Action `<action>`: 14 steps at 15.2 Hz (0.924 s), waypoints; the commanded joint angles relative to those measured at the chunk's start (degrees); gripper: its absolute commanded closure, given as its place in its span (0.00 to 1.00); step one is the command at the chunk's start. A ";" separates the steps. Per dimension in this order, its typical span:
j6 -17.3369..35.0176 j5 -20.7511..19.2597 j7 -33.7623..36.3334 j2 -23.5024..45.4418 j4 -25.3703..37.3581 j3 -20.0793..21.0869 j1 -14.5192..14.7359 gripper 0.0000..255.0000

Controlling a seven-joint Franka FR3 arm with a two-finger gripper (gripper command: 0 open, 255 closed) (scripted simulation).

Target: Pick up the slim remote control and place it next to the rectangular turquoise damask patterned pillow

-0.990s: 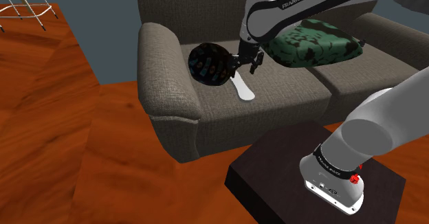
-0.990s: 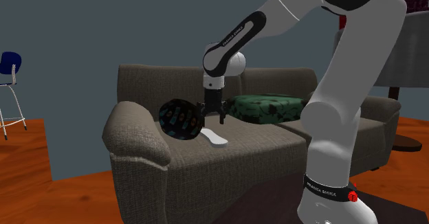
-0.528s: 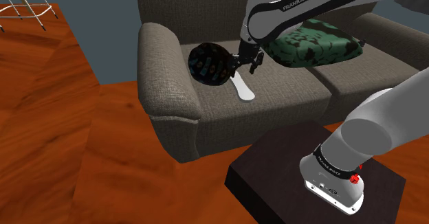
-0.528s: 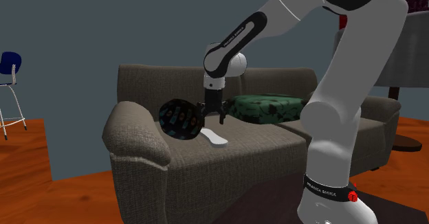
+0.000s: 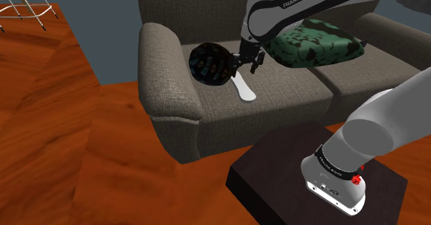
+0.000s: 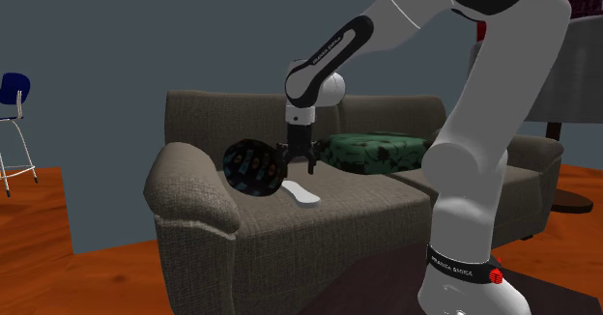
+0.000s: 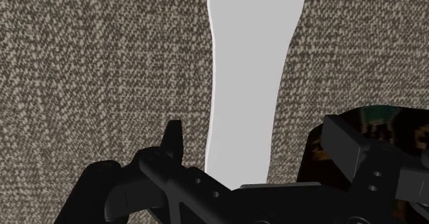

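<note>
**Q:** Pincer (image 5: 248, 63) state?

**A:** Open. My fingers (image 7: 173, 143) stand on either side of the remote (image 7: 254, 64) and touch neither of its edges.

**Q:** Remote location?

**A:** It lies flat on the sofa (image 5: 173, 113) seat, at the armrest end, just beside a round dark cushion (image 5: 211, 63). The pillow (image 5: 314, 44) lies farther along the seat, near the backrest, apart from the remote.
</note>
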 commanded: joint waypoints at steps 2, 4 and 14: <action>3.87 -0.12 -0.42 5.07 -1.02 -0.35 -0.30 1.00; 5.73 -0.12 0.48 6.59 -1.33 0.50 -0.12 1.00; -0.32 0.28 1.42 0.99 -0.82 0.90 0.29 0.00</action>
